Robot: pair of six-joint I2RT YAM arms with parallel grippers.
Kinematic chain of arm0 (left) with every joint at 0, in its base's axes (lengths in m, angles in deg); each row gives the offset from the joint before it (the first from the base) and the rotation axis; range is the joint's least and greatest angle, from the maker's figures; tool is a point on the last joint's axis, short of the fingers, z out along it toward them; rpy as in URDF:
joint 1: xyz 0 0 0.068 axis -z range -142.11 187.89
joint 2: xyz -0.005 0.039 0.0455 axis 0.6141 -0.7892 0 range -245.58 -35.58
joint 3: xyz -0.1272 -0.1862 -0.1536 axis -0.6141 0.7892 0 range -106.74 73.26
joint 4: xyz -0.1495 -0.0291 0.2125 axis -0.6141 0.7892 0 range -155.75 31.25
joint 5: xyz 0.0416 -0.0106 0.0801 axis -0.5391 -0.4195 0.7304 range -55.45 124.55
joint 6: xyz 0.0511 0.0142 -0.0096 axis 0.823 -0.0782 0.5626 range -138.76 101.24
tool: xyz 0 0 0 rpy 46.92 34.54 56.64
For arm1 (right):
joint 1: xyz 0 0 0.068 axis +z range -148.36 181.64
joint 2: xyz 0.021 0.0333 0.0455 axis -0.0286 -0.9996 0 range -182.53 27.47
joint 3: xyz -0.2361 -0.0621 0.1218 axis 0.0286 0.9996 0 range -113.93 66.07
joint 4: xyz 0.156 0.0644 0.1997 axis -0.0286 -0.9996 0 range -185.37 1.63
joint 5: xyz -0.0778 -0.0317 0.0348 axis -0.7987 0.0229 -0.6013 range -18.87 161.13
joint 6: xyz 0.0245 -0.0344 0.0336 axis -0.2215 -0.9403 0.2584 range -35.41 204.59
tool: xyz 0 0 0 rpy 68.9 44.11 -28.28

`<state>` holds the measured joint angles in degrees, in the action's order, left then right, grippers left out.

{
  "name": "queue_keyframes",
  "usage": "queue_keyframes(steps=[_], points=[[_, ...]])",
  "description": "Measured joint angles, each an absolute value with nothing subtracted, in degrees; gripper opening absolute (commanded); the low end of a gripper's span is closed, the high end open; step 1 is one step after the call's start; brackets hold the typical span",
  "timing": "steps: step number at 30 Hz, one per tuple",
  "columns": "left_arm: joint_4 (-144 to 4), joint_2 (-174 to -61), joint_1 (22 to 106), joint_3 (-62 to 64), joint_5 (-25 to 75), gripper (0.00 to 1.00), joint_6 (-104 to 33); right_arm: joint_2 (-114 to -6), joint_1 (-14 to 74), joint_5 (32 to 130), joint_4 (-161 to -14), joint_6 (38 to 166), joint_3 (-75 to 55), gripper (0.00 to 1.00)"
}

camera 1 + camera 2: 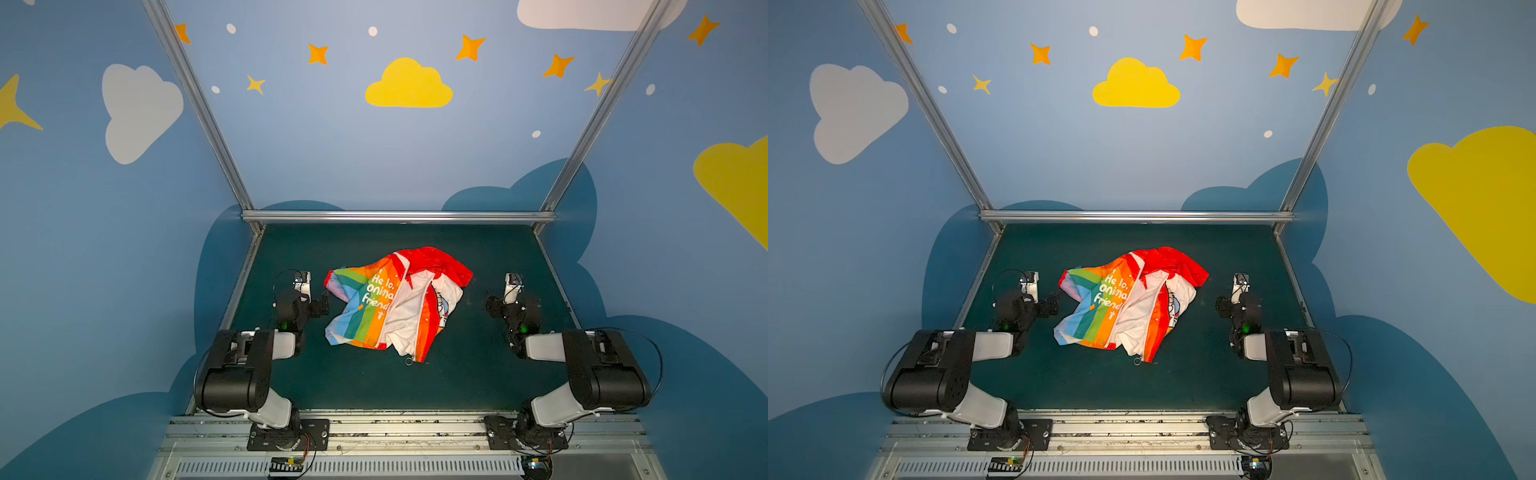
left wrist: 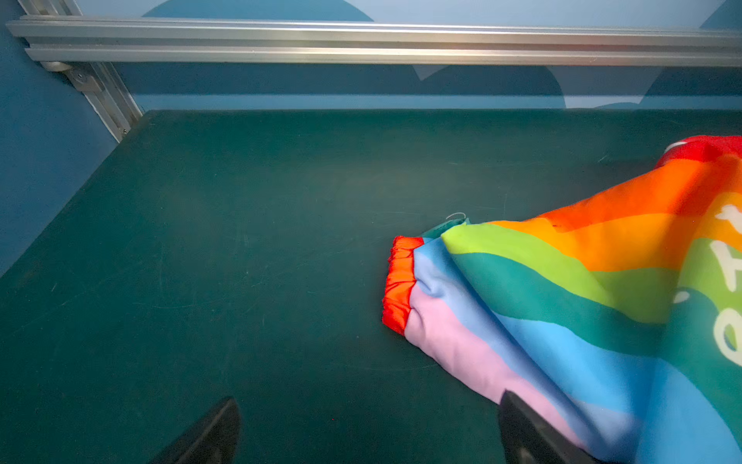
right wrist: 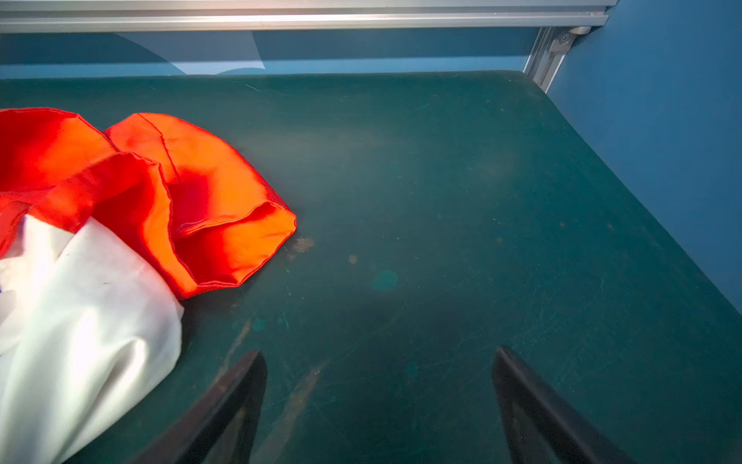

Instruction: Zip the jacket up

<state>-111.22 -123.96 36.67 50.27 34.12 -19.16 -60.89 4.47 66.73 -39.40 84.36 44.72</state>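
Rainbow-striped, one jacket [image 1: 374,316], apparently unzipped

The jacket [image 1: 361,320] is rainbow-striped outside: lilac, sky blue, teal, green, yellow and orange, with a red part [image 1: 444,266], a red-orange cuff [image 2: 399,285] and white lettering [image 1: 380,291]. Its lining [image 1: 409,324] is white with a cartoon print. The counter [image 1: 353,386] is dark green; the walls [image 1: 311,158] are blue with yellow and white clouds [image 1: 409,85].
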Motion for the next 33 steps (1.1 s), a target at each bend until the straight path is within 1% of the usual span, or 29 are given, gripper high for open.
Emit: queue_keyframes(steps=[33], points=[[-111.09, -123.96, 36.04, 50.23, 33.18, 0.99, -19.18, -60.84, 4.47, 66.73, -39.37, 84.34, 44.72, 0.88]])
